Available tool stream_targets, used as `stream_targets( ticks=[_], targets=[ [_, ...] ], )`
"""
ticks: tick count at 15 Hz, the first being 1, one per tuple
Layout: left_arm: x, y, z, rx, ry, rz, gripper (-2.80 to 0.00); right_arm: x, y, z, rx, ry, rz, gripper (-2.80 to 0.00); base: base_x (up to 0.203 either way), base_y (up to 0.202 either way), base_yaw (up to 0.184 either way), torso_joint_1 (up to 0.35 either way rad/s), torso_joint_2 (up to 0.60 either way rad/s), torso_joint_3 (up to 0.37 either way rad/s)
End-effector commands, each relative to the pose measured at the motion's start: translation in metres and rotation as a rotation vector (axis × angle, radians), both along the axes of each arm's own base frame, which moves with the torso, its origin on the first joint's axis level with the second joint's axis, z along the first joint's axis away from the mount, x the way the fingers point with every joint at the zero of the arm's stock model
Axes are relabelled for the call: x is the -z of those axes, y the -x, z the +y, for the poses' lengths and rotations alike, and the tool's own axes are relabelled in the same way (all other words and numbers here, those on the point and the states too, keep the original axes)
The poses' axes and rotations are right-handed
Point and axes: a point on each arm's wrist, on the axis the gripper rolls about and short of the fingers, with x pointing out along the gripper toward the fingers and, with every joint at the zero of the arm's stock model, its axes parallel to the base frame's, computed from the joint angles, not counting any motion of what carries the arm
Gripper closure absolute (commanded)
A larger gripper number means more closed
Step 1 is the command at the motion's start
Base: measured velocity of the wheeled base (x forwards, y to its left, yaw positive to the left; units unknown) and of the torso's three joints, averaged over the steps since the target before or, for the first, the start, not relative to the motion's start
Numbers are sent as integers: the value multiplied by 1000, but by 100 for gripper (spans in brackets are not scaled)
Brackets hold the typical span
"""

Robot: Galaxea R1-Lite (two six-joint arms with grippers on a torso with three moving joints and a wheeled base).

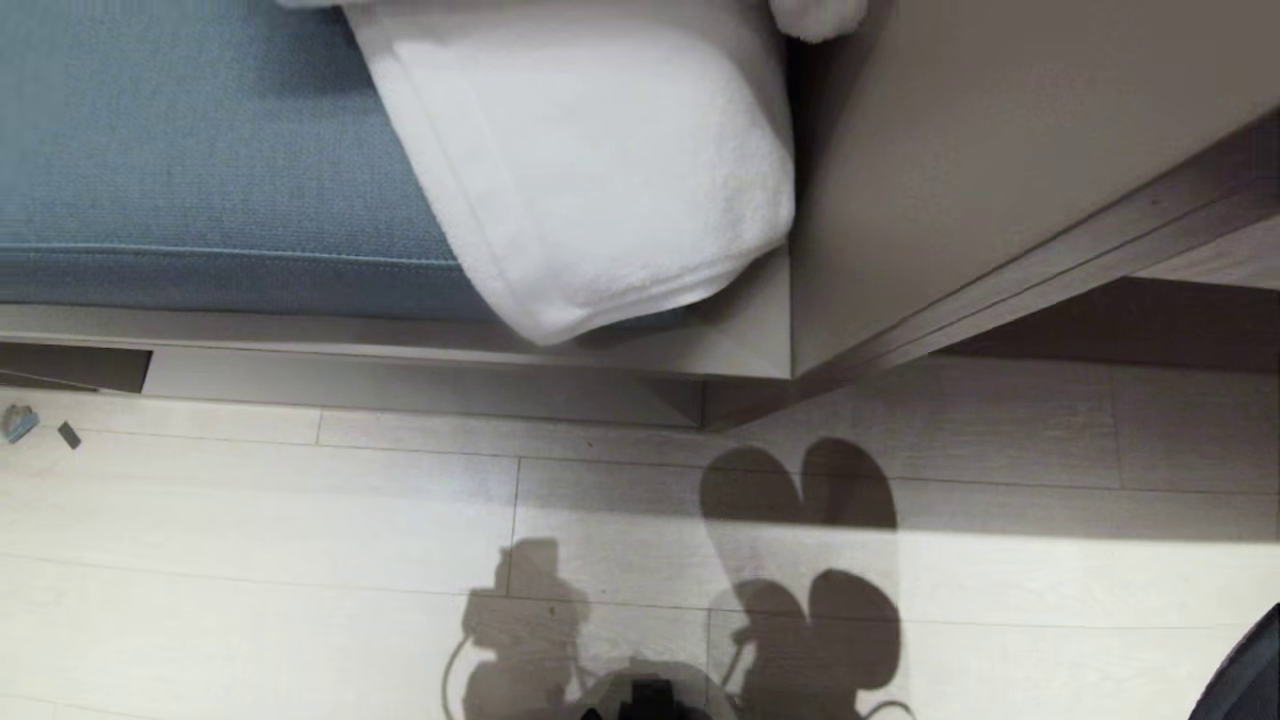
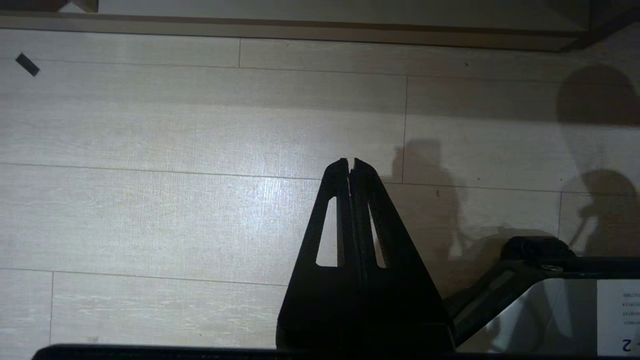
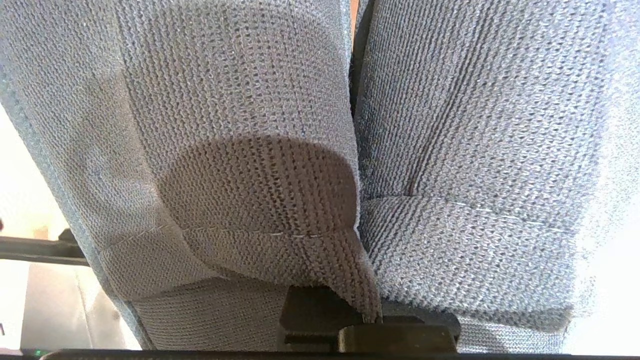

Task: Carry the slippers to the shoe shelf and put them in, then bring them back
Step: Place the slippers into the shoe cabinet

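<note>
Left wrist view shows the left gripper (image 2: 350, 162) hanging over bare floor (image 2: 150, 125), its fingers pressed together on nothing, parked. In the right wrist view the slippers (image 3: 280, 150) fill the frame just ahead of the right gripper (image 3: 367, 320), side by side and touching, uppers facing the camera; the fingers appear clamped on the fabric edge where the two meet. The head view gives a blue bench cushion (image 1: 200, 150), a white towel (image 1: 600, 170), a grey-beige panel (image 1: 950, 150) and the floor, with dark openings under the bench at far left and under the panel at right. The carry likely goes best with the clamp kept firm and the pair held clear of the floor, since a pinch on one soft edge could slip.
</note>
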Motion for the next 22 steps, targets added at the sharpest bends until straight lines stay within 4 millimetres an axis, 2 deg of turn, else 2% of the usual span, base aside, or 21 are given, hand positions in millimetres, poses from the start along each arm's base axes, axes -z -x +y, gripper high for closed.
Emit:
stream_targets(
  ticks=[1,22],
  targets=[
    [0,0,0,0,0,0,0,0,0,0,0,-3,3,0,0,0,0,-2,0,205],
    [0,0,0,0,0,0,0,0,0,0,-1,-1,1,0,0,0,0,1,2,200]
  ],
)
